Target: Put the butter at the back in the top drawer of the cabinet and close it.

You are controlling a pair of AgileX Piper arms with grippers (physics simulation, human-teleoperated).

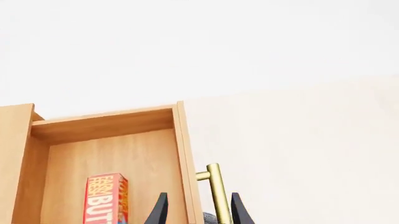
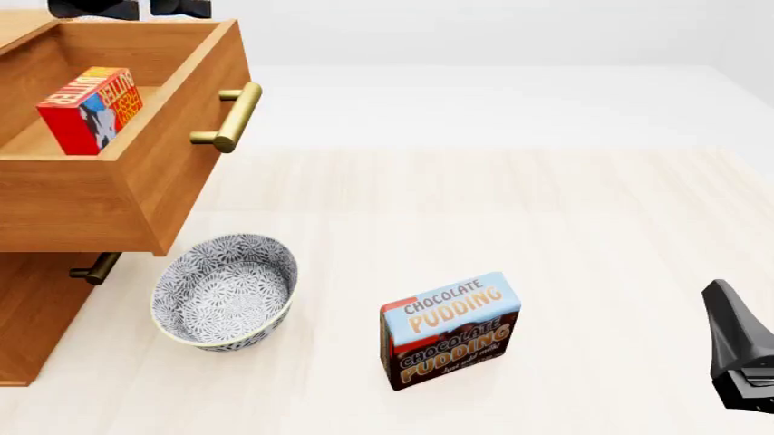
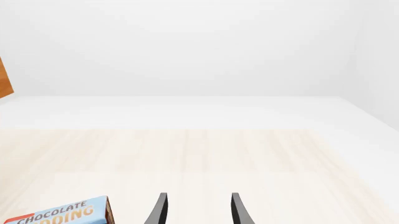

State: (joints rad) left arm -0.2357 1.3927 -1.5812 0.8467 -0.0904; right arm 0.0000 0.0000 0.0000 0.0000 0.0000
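Butter (image 2: 91, 109) is already in the top drawer (image 2: 181, 172), standing on edge against the left part of the floor, nothing holding it. Drawer is pulled fully out of the cabinet (image 2: 31, 317), so the put-in step looks done and only the close remains. Left end effector (image 1: 196, 210) hangs above the drawer front, fingers spread and empty, straddling the brass handle (image 2: 230, 116) in the left wrist view; whether the fingers touch the bar I can't tell. That placement reads as lining up to push or grip the handle and drive the drawer shut. Right end effector (image 3: 196, 210) sits low at the near right of the desk (image 2: 545, 227), fingers apart, holding nothing, parked clear of the work. Pudding box (image 2: 450, 331) and bowl (image 2: 224, 290) stand on the desk near centre, bowl just in front of the cabinet below the open drawer, neither in the closing path.
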